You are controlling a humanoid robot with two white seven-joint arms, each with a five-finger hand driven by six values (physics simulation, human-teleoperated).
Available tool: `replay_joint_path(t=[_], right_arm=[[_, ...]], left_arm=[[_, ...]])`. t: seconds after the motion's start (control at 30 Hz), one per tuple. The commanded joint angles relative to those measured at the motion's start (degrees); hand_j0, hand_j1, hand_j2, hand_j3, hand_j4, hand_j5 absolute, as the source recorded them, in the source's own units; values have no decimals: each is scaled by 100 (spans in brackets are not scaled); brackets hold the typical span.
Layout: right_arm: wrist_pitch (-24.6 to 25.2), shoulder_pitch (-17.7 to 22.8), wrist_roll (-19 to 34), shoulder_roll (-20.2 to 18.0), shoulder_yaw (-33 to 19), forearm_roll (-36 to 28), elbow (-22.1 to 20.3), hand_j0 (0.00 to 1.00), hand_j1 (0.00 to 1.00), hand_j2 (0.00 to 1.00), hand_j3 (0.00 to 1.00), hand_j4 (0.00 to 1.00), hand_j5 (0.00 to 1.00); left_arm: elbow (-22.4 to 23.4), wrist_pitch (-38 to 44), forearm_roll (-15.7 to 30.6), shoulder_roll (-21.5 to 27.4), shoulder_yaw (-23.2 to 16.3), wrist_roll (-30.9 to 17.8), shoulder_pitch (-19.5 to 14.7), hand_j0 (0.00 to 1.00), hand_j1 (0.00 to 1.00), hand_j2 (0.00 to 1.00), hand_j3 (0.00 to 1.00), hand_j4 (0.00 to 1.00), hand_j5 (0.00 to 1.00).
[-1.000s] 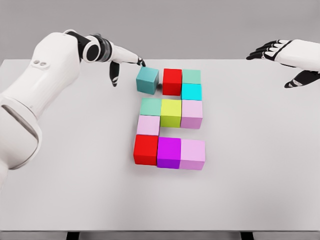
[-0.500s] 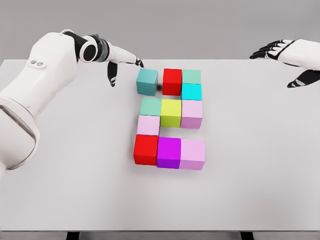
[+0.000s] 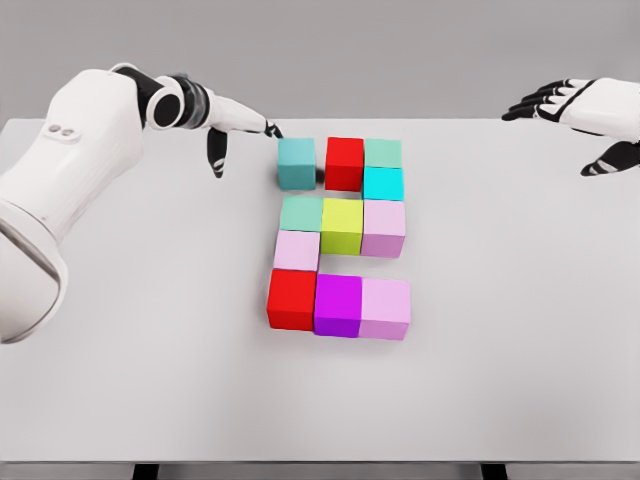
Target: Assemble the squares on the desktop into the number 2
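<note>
Coloured cubes lie on the white table [image 3: 150, 380] in the shape of a 2. The top row is a teal cube [image 3: 296, 163], a red cube [image 3: 345, 163] and a green cube [image 3: 383, 153], with a narrow gap between teal and red. Below come a cyan cube [image 3: 383, 183], a middle row with a yellow-green cube [image 3: 342, 225], a pale pink cube [image 3: 296, 250], and a bottom row starting with a red cube [image 3: 292, 299]. My left hand [image 3: 238, 135] hovers open just left of the teal cube, fingers spread, not touching it. My right hand [image 3: 580, 120] is open at the far right.
The table's far edge runs just behind the top row of cubes. My left arm [image 3: 60, 200] fills the left side of the view.
My left hand has drawn back to the left, away from the teal cube, which now sits squarer and closer to the red cube. The right hand has drifted slightly right.
</note>
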Motion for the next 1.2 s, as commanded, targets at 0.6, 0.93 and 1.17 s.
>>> replay_joint_path(t=[0.6, 0.93, 1.17], right_arm=[[18, -44, -3, 83, 98, -33, -863, 100, 100, 100, 100, 100, 100], [18, -158, -3, 338, 89, -33, -810, 100, 100, 100, 100, 100, 100], [18, -123, -3, 337, 98, -33, -801, 100, 100, 100, 100, 100, 100]], left_arm=[[-132, -915, 279, 512, 25, 2, -44, 100, 100, 100, 100, 100, 100], [-123, -1021, 288, 512, -11, 2, 79, 100, 100, 100, 100, 100, 100], [-123, -1021, 270, 468, -11, 2, 167, 100, 100, 100, 100, 100, 100]])
